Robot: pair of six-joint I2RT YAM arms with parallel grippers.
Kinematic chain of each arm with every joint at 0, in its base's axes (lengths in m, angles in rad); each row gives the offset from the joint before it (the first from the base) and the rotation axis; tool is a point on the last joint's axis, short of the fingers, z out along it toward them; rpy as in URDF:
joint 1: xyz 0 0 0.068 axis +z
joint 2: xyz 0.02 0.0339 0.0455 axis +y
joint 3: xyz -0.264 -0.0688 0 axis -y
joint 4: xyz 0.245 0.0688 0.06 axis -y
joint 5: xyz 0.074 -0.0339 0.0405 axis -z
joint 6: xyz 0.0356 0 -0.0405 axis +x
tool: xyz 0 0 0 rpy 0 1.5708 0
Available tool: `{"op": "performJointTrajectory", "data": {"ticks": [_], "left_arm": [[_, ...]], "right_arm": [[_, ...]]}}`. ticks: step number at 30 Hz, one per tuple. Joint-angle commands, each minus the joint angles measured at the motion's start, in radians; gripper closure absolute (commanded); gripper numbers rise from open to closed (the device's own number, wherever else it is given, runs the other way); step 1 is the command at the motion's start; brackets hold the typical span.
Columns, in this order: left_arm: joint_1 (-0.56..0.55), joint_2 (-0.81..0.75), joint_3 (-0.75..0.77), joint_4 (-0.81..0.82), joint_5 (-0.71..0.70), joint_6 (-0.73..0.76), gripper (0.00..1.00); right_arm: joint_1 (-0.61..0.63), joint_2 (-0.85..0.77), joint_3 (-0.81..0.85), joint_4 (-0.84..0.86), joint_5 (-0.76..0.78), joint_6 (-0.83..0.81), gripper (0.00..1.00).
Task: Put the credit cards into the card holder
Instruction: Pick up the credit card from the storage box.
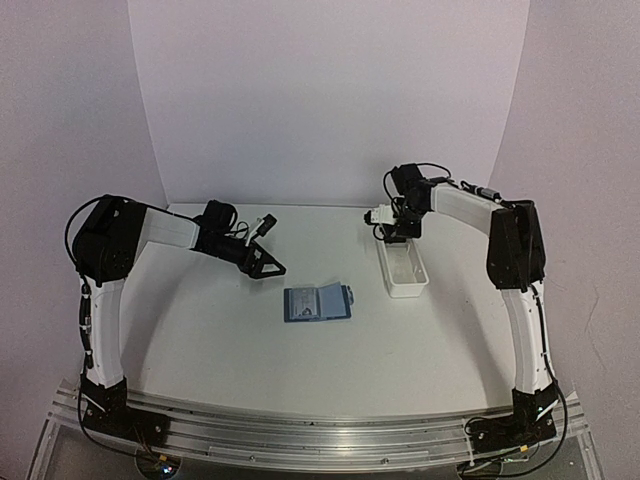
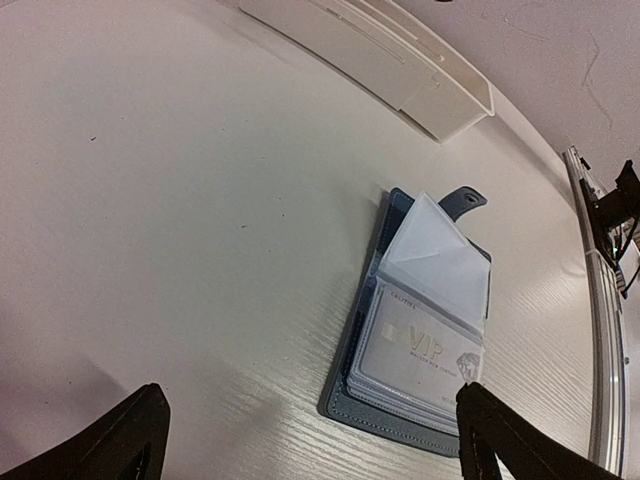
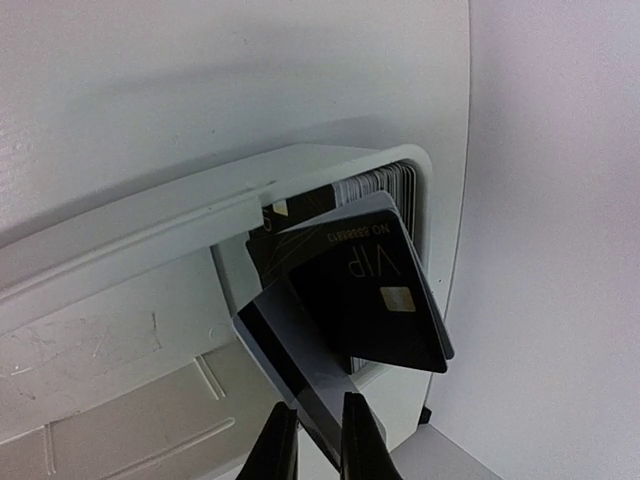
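The blue card holder (image 1: 318, 302) lies open on the table's middle. In the left wrist view it (image 2: 400, 405) shows clear sleeves, one lifted, and a pale VIP card (image 2: 420, 350) in the top sleeve. My left gripper (image 1: 264, 263) is open and empty, hovering left of the holder, with its fingertips (image 2: 130, 435) wide apart. My right gripper (image 1: 396, 232) is over the far end of the white tray (image 1: 404, 270), slightly open at the edge of a grey card with a dark stripe (image 3: 300, 355). A black VIP card (image 3: 375, 295) leans against that card. Several more cards (image 3: 375, 185) stand in the tray's end.
The long white tray also shows at the top of the left wrist view (image 2: 400, 70). White walls enclose the table at the back and sides. A metal rail (image 1: 310, 430) runs along the near edge.
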Motion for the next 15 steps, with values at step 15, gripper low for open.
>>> {"op": "performJointTrajectory", "data": {"ticks": [15], "left_arm": [[0.002,-0.045,-0.006,-0.02,0.005,0.007,0.01]], "right_arm": [[0.018,0.045,-0.07,0.127,0.145,-0.207,0.83]]}}
